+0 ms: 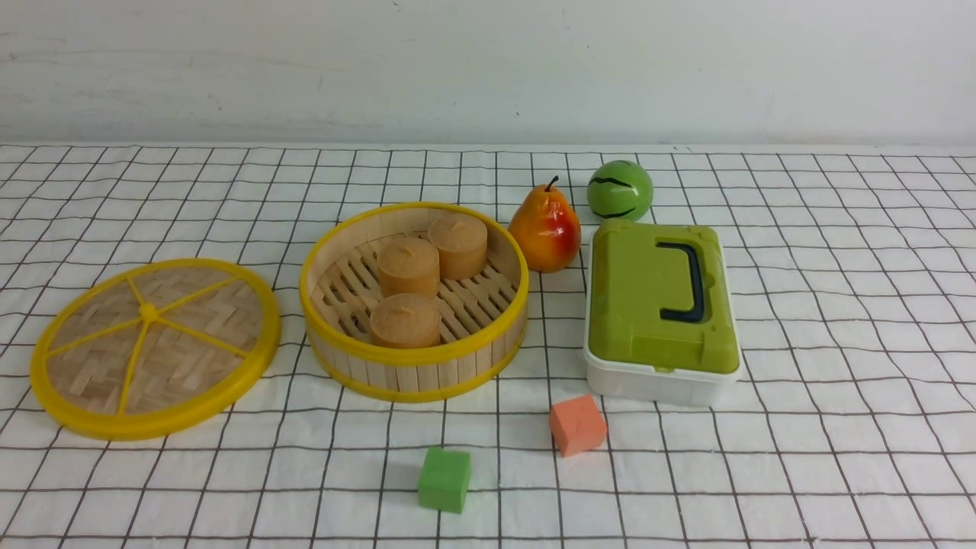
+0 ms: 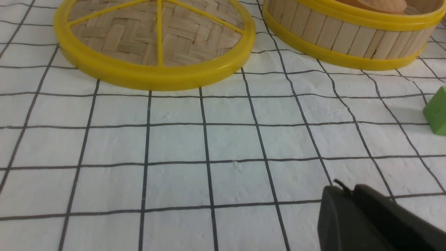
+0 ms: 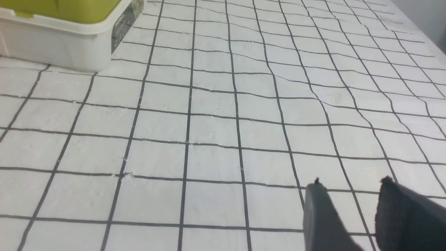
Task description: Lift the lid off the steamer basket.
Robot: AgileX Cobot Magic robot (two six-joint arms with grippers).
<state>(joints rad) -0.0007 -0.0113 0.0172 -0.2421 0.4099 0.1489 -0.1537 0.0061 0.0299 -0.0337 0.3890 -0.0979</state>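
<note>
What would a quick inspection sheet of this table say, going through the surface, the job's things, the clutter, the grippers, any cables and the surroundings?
Surface: white cloth with a black grid, lightly wrinkled.
Job's things: lid lies flat on the cloth, left of the steamer basket and apart from it; the basket is open, three tan cylinders inside.
Clutter: pear, green ball, white box with green lid, orange cube, green cube.
Grippers: left gripper shut, empty, low over bare cloth; right gripper open, empty.
Cables: nothing seen.
Surroundings: plain pale wall behind.
</note>
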